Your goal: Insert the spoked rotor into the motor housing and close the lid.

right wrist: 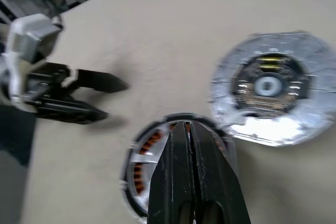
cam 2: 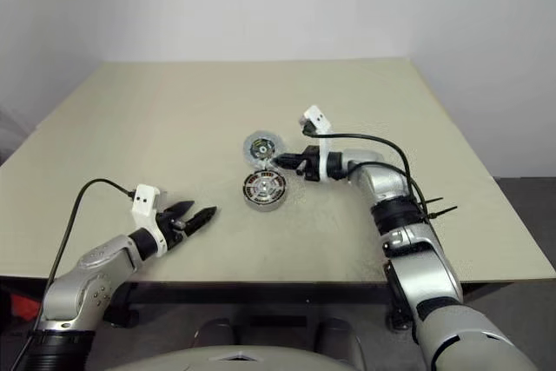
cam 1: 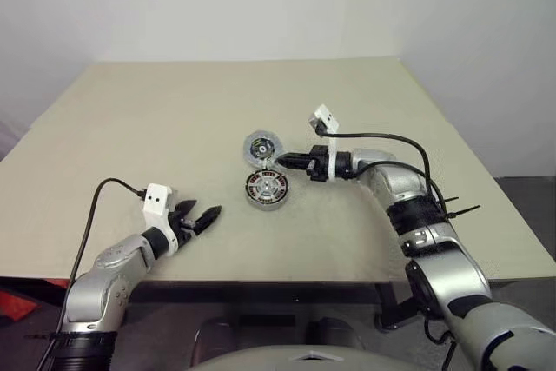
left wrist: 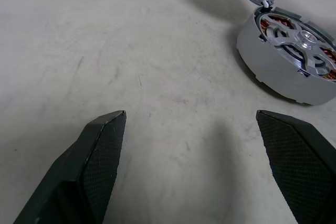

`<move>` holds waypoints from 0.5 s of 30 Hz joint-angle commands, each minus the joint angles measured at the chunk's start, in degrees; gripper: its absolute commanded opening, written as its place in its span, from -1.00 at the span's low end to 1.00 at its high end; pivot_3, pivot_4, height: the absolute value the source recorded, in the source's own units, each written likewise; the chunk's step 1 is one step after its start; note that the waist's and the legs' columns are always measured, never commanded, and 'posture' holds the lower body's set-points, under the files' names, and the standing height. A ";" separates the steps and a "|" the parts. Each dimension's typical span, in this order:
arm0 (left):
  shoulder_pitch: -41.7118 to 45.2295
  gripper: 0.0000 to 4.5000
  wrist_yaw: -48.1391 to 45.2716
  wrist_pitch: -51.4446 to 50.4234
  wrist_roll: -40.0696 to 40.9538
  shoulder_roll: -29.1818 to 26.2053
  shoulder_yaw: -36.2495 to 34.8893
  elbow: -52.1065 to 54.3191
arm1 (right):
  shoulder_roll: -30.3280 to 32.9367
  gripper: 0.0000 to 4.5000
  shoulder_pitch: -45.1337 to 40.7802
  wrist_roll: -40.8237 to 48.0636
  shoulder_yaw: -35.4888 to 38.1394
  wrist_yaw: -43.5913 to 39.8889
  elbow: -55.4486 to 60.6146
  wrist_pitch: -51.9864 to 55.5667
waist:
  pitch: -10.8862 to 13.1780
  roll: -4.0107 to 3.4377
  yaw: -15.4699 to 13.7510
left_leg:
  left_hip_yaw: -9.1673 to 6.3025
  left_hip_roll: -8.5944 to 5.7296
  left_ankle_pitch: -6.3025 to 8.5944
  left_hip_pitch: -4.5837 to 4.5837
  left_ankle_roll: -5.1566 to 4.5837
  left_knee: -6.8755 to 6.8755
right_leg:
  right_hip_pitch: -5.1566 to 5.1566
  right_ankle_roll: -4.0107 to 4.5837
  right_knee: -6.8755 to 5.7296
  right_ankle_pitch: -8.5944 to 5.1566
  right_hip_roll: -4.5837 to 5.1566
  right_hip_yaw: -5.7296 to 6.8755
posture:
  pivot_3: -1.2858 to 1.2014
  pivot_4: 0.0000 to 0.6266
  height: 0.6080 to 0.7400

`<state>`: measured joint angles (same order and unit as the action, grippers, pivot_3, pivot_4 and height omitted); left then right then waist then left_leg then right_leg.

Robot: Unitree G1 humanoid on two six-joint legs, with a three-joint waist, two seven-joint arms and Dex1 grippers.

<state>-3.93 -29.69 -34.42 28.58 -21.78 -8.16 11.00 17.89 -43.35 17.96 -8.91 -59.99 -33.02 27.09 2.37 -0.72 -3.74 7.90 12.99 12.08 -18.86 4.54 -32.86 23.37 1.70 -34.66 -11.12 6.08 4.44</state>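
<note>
The motor housing (cam 1: 267, 190) sits mid-table, a round silver cup with copper-brown windings. The spoked rotor (left wrist: 298, 39) lies inside it, its silver spokes over the windings. The grey lid (cam 1: 260, 149) stands open, hinged at the housing's far edge, its inner face with green and black bits (right wrist: 269, 84) showing. My right gripper (cam 1: 281, 160) is shut and holds nothing. It points left, its tip just above the gap between lid and housing. My left gripper (cam 1: 207, 213) hovers open and empty near the table's front, to the left of the housing.
The beige table (cam 1: 156, 119) stretches wide on all sides of the motor. Black cables run along both forearms. The table's front edge lies just below my left gripper.
</note>
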 commanded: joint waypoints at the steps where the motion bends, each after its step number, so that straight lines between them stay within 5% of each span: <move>1: 0.63 0.89 0.31 -0.06 -0.41 -0.40 -0.27 -0.14 | -0.08 -0.98 -6.56 -0.23 3.32 -1.22 -8.69 -3.17 | 0.02 -0.02 0.02 | 0.00 0.00 0.00 -0.01 0.00 -0.02 | 0.01 0.01 -0.01 0.01 0.00 0.00 | 0.03 -1.00 1.00; 4: 0.56 0.89 0.30 0.00 -0.40 -0.42 -0.32 -0.11 | -0.33 -0.75 -11.29 -1.71 4.91 0.48 -18.21 -5.77 | 0.02 -0.02 0.05 | 0.00 0.00 0.03 -0.11 -0.05 -0.08 | 0.05 0.19 -0.03 0.11 0.01 0.00 | 0.03 -1.00 1.00; 8: 0.44 0.89 0.34 -0.04 -0.34 -0.48 -0.43 0.05 | -1.03 -0.19 -14.49 -2.47 6.60 -0.08 -24.35 -7.43 | 0.03 -0.04 0.04 | 0.00 0.02 0.07 -0.17 -0.11 -0.09 | 0.06 0.44 -0.02 0.23 0.01 0.03 | 0.03 -1.00 1.00; 15: -0.01 0.89 0.59 -0.06 -0.27 -0.43 -0.64 0.48 | -0.72 -0.19 -13.21 -6.47 5.44 -2.11 -26.71 -10.03 | 0.07 -0.09 -0.02 | 0.01 0.04 0.07 -0.20 -0.13 -0.15 | 0.07 0.47 -0.04 0.25 0.01 0.03 | 0.03 -1.00 1.00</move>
<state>-3.75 -29.63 -34.36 28.59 -21.78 -8.10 11.02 16.59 -56.22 12.31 -3.10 -60.70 -61.05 18.61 2.44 -0.81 -3.77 7.91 13.03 12.16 -19.06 4.41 -33.02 23.44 2.18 -34.70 -10.87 6.08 4.48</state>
